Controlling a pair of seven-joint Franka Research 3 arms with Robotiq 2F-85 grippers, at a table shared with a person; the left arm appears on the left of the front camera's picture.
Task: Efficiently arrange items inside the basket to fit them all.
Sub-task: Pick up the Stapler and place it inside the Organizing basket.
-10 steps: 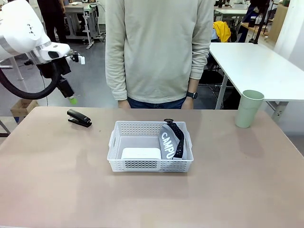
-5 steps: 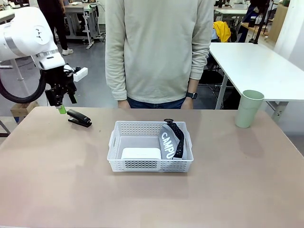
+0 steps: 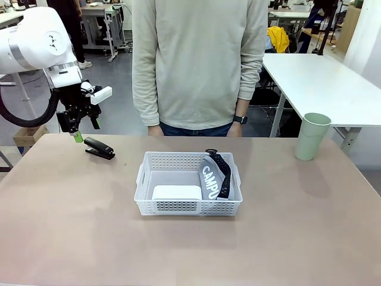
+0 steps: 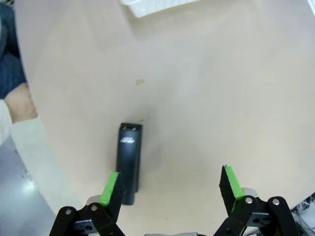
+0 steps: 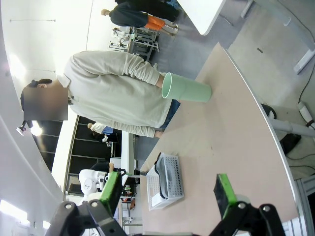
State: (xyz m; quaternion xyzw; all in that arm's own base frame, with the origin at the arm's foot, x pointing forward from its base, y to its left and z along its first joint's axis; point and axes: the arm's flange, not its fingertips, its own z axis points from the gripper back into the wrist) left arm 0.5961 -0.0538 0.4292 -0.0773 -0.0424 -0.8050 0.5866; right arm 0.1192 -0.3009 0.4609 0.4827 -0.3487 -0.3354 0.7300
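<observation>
The white basket [image 3: 189, 207] sits mid-table. Inside it, the grey CAMPUS pouch [image 3: 214, 177] leans against the right end and the white device [image 3: 176, 192] lies flat along the front wall. The black stapler [image 3: 99, 148] lies on the table [image 3: 286, 238] well to the basket's left, and the green cup [image 3: 312, 136] stands upright near the far right edge.

The left gripper [image 3: 85, 128] hangs just beside the stapler with its jaws spread wide and nothing between them. From its wrist camera one pad seems to overlap the stapler's near end, though contact is hard to judge. The right gripper [image 5: 165, 189] is likewise spread and empty, off to the side. A person [image 3: 199, 65] stands at the far edge.
</observation>
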